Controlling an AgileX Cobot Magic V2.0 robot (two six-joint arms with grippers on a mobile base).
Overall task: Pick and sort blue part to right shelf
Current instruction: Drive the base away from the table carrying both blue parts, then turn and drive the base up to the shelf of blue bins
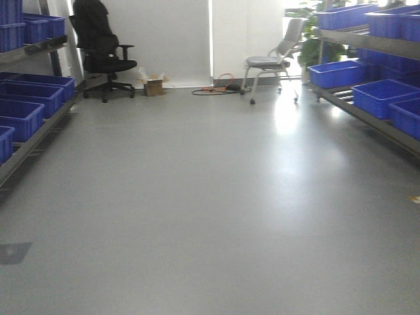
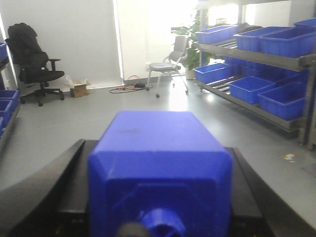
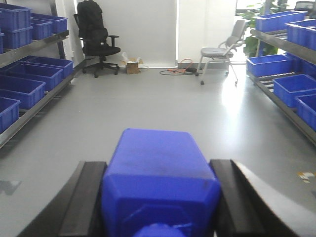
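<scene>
While off the right shelf [image 2: 256, 57], blue parts [image 2: 160, 173] [image 3: 158, 190] pinched in left end effector [image 2: 158, 145], right end effector [image 3: 158, 165].

A black swivel office chair [image 1: 105, 56] stands against the far wall. To its right lie a small open cardboard box [image 1: 155, 85], then loose cables [image 1: 220, 87], then a grey metal-framed chair [image 1: 272, 62]. Far right of it runs the right shelf [image 1: 367, 43], a steel rack bearing blue plastic tubs [image 1: 384, 97]; a matching left rack [image 1: 39, 47] stands across the aisle from it.
</scene>
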